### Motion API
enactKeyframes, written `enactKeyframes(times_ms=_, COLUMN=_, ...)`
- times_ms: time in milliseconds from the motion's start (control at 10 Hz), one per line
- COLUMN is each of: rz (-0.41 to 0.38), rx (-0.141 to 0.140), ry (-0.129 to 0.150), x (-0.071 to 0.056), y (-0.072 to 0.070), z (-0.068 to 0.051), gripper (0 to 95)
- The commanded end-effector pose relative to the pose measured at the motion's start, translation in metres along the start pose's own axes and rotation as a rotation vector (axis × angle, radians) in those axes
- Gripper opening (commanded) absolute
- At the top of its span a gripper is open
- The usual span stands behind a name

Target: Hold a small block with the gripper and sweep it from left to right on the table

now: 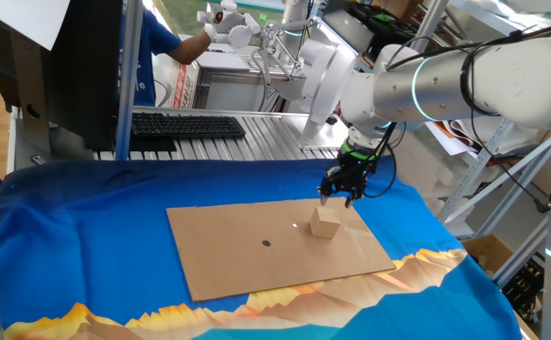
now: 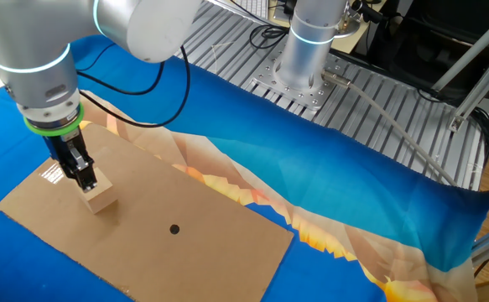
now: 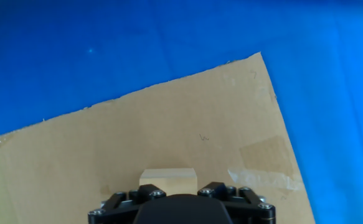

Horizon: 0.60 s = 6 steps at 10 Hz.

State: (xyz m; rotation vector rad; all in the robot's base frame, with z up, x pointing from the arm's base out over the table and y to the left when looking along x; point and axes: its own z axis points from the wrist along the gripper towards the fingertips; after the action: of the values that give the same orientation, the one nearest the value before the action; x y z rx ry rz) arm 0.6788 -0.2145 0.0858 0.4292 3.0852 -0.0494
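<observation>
The gripper (image 2: pixel 83 178) hangs right over the block (image 2: pixel 99 198); its jaws are not clamped yet. The block sits on the cardboard (image 2: pixel 185 252) of the table (image 2: pixel 378 193). Best to grip low and square, then slide flat without tipping it.

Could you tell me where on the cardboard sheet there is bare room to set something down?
Most of the cardboard sheet is bare: the stretch left of the dark dot out to the blue cloth, and the near strip toward the mountain print. It is crowded only at the far right, where the gripper hovers over the small block.
</observation>
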Motion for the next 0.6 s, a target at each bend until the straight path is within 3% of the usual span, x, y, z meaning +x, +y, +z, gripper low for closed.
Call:
enactKeyframes(times_ms=100, rz=0.007, rx=-0.002, ry=0.002, x=-0.0001, y=0.0007, z=0.0003, gripper=76.0)
enactKeyframes(times_ms=600, rz=0.012, rx=-0.008, ry=0.003, x=-0.0005, y=0.0067, z=0.0043, gripper=76.0)
